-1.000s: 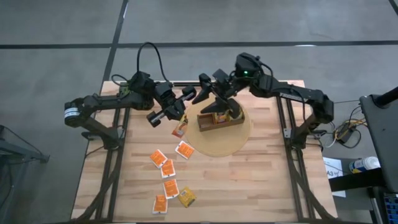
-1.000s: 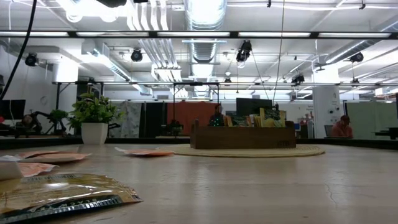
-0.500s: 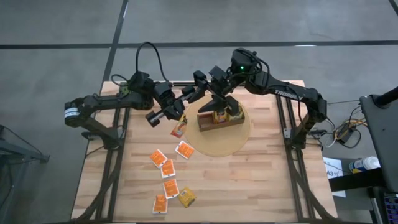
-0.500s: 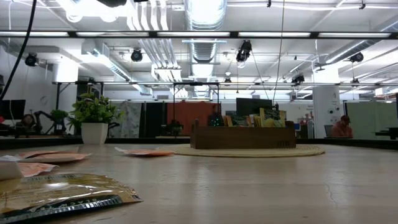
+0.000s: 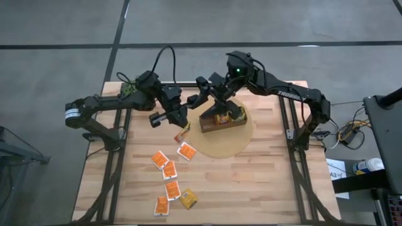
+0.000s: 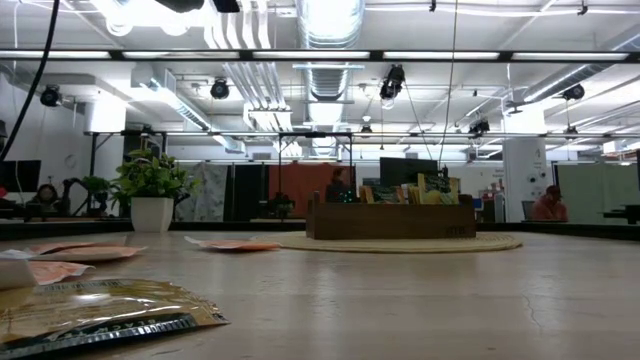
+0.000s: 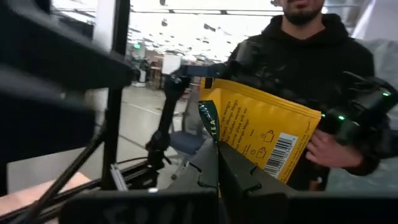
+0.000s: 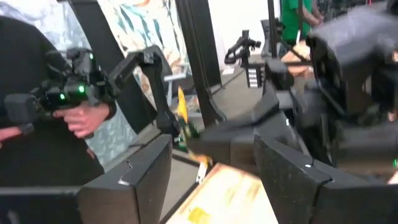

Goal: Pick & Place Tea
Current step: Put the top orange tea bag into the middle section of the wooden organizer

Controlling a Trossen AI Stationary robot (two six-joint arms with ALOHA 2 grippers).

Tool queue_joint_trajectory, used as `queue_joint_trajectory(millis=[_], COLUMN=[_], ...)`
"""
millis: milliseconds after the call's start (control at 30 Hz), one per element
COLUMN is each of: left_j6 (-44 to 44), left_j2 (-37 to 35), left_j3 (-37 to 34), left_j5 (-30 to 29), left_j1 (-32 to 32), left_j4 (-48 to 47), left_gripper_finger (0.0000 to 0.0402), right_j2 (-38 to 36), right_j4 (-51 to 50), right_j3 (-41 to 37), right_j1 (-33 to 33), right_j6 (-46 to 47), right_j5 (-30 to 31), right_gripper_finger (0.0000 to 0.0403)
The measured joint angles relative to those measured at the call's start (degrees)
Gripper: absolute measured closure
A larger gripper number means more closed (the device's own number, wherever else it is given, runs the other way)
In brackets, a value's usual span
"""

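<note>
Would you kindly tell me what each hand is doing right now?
Left hand: closed on a yellow tea sachet.
Right hand: open, holding nothing.

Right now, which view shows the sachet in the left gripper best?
The left wrist view: the yellow sachet takes up part of the frame, pinched at its lower edge by the shut left gripper. The high view shows only a small orange-yellow bit below the gripper. The right wrist view shows it edge-on; the low view misses it.
</note>
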Motion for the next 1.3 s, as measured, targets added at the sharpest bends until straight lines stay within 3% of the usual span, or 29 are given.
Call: queue_joint_trajectory(millis=[167, 333, 533, 667, 1300], left_j6=[-3.03, -2.52, 0.12, 0.55, 0.05], left_j2=[0.0, -0.01, -0.02, 0.0, 0.0], left_j3=[-0.02, -0.04, -0.21, -0.22, 0.09], left_j5=[4.5, 3.81, 1.2, -0.57, -3.93], left_j1=[0.48, 0.78, 1.2, 1.71, 1.81], left_j4=[-0.46, -2.87, -14.27, -19.35, -19.32], left_gripper_finger=[0.0402, 0.0402, 0.0402, 0.0401, 0.0402], right_j2=[-0.78, -2.33, -4.7, -4.97, -5.04], right_j4=[-5.33, -10.79, -16.79, -19.19, -20.08], right_j3=[0.0, 0.0, 0.0, 0.0, 0.0], right_j1=[-0.04, -0.46, -0.55, -0.55, 2.19], right_j6=[-3.66, -6.83, -11.78, -12.91, -16.57], right_j5=[0.04, 0.53, 6.01, 6.26, 7.87], right_gripper_finger=[0.0179, 0.0179, 0.0179, 0.0179, 0.0179])
